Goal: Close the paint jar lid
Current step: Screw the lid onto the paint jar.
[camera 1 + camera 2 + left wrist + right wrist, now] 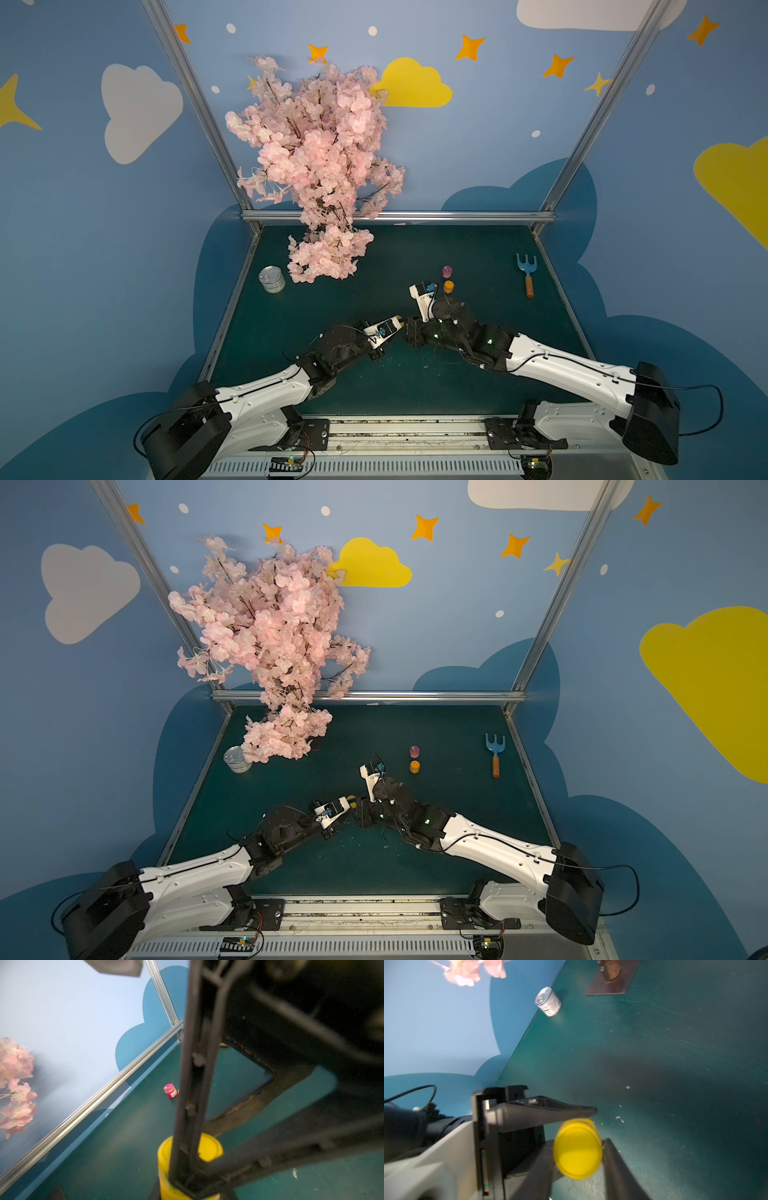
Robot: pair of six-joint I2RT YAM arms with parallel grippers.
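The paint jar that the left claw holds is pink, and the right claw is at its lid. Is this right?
Not quite: the paint jar that the left claw holds is yellow, not pink, as the left wrist view shows; the right claw is at its lid. The pink jar stands apart.

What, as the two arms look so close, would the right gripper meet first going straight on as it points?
The yellow paint jar lid, sitting between the right gripper's fingers; right behind it the jar, held by the left gripper.
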